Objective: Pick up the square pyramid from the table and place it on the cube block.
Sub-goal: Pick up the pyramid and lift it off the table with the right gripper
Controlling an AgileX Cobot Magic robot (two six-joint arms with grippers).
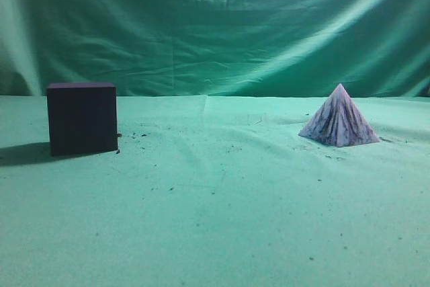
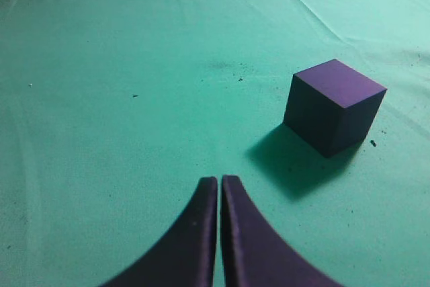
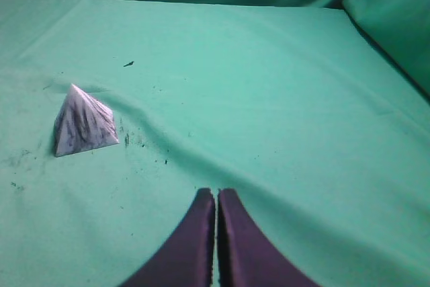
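Square pyramid [image 3: 83,123] is seen at about 10 o'clock from the right gripper [image 3: 216,196], well apart, base flat on the table [image 1: 222,220]. Right arm is judged nearer. Cube block [image 2: 334,105] sits at 1 o'clock from the left gripper [image 2: 220,183]. Both fingertip pairs are pressed together, empty. Path appears unobstructed; only crumbs [image 3: 144,142] are made out.

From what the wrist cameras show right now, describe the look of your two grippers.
Only fingers show. The left gripper has two dark purple-black fingers, smooth and matte, wide at the base and curving inward to narrow tips. The right gripper looks the same, with matching dark curved fingers. No cables, markings or arm links are visible, and the exterior view shows neither arm.
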